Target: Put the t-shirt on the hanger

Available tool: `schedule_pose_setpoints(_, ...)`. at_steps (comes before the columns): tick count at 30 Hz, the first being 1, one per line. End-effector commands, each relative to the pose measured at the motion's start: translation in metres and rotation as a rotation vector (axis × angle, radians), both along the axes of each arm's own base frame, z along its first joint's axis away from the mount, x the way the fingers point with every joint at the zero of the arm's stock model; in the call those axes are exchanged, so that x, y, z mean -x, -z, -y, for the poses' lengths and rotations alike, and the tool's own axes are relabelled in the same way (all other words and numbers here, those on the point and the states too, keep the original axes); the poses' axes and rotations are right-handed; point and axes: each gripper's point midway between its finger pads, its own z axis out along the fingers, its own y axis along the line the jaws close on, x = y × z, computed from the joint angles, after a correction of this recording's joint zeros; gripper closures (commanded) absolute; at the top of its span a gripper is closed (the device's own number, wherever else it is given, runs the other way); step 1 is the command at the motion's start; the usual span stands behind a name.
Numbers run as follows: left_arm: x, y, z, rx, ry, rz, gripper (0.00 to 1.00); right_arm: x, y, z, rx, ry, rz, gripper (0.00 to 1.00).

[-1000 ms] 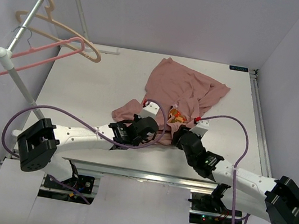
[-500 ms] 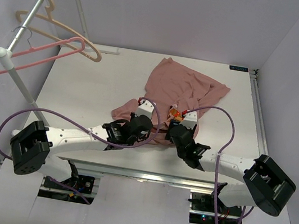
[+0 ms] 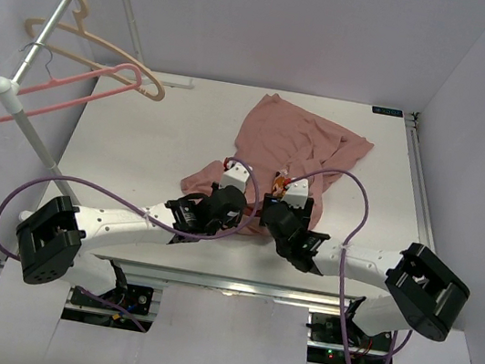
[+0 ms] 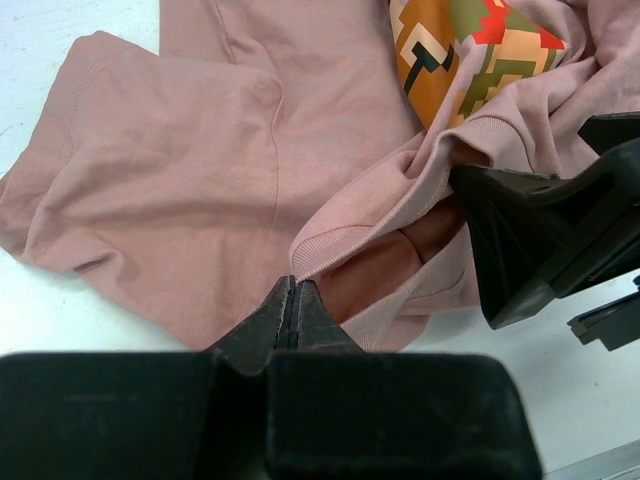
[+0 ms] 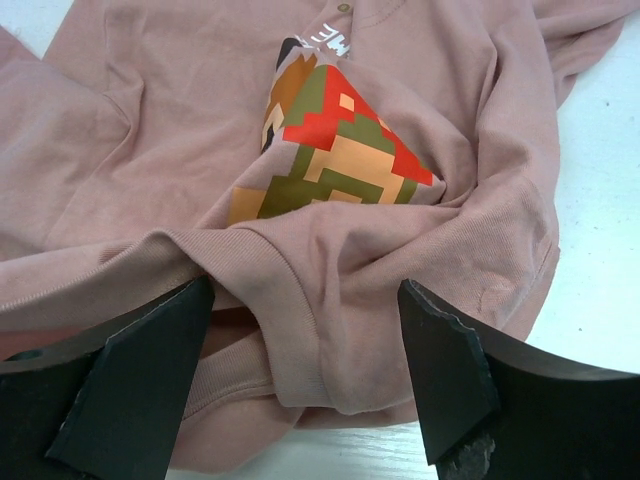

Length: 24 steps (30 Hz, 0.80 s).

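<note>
Left tool [image 4: 291, 295] is clenched, its fingertips pinched together on the ribbed edge of the t-shirt [image 3: 300, 140]. Right tool [image 5: 300, 370] is released, its fingers spread wide to either side of a ribbed fold just below the orange patterned patch [image 5: 330, 150]. Both tools sit close together at the near edge of the garment, which lies crumpled on the white surface [image 3: 137, 147]. Well apart, at the far left, the pink hanger [image 3: 134, 75] hangs on a metal rail [image 3: 49, 31] beside a beige hanger [image 3: 96, 55]
</note>
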Motion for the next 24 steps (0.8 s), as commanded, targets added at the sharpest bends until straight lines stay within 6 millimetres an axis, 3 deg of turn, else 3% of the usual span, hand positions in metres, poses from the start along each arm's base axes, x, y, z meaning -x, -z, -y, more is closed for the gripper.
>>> schedule_pose_setpoints(1, -0.001, -0.013, -0.004, 0.047, -0.01, 0.021, 1.0, -0.007, -0.006, 0.012, 0.078, 0.111, 0.029, 0.19)
schedule_pose_setpoints(6, -0.002, -0.016, -0.008, 0.056, -0.02, 0.026, 1.0, -0.001, 0.004, 0.032, 0.163, 0.176, -0.003, 0.18)
schedule_pose_setpoints(15, -0.003, -0.016, -0.012, 0.054, -0.031, 0.025, 1.0, 0.014, -0.021, 0.074, 0.223, 0.31, -0.01, 0.18)
schedule_pose_setpoints(24, -0.003, -0.015, -0.012, 0.051, -0.031, 0.021, 1.0, 0.022, -0.049, 0.077, 0.142, 0.282, -0.017, 0.21)
